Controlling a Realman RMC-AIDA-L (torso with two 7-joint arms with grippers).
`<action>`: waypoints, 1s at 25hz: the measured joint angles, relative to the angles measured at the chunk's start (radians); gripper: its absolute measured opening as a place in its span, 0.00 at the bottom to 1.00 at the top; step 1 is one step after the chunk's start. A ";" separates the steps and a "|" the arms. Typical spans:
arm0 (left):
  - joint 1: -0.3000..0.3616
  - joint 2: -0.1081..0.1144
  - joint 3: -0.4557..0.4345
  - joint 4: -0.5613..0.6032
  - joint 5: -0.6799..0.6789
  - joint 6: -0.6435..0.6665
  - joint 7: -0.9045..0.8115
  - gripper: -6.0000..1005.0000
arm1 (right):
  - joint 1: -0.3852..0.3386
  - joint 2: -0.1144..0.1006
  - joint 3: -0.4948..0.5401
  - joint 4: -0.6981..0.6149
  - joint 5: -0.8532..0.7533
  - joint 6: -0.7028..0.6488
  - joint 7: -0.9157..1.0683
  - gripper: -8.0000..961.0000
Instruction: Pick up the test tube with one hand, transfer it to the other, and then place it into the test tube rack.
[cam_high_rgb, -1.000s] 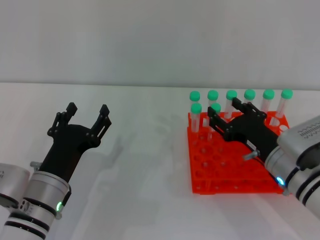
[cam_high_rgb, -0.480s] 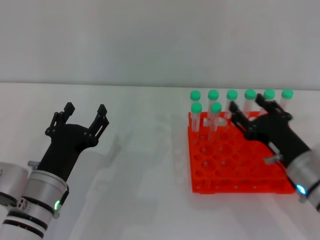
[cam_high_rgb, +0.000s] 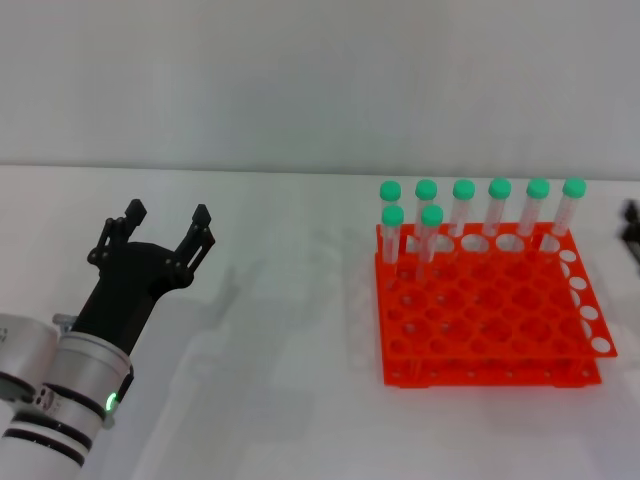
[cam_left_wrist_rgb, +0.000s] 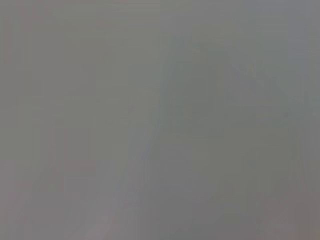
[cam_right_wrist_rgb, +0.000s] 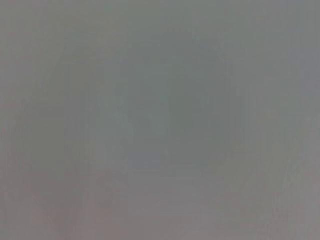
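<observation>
The orange-red test tube rack stands on the white table at the right. Several clear test tubes with green caps stand upright in its far rows: a back row and two in front of it. I cannot tell them apart. No tube lies on the table or in a gripper. My left gripper is open and empty, well to the left of the rack. Only a black sliver of my right gripper shows at the right edge, apart from the rack. Both wrist views show plain grey.
The white table runs between my left gripper and the rack. A pale wall stands behind the table's far edge.
My right gripper has drawn back from over the rack's far rows to the right edge of the view. My left gripper has shifted slightly to the left and stays open.
</observation>
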 joint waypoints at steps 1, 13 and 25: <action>-0.005 0.000 0.000 0.000 -0.002 -0.006 0.000 0.84 | 0.000 -0.001 0.007 0.027 0.000 0.001 0.000 0.73; -0.092 0.001 -0.001 -0.013 -0.146 -0.146 0.000 0.84 | 0.005 -0.005 0.092 0.147 0.009 0.029 0.002 0.73; -0.108 0.000 -0.001 -0.016 -0.159 -0.148 -0.029 0.84 | 0.027 -0.009 0.140 0.168 0.007 0.098 0.002 0.73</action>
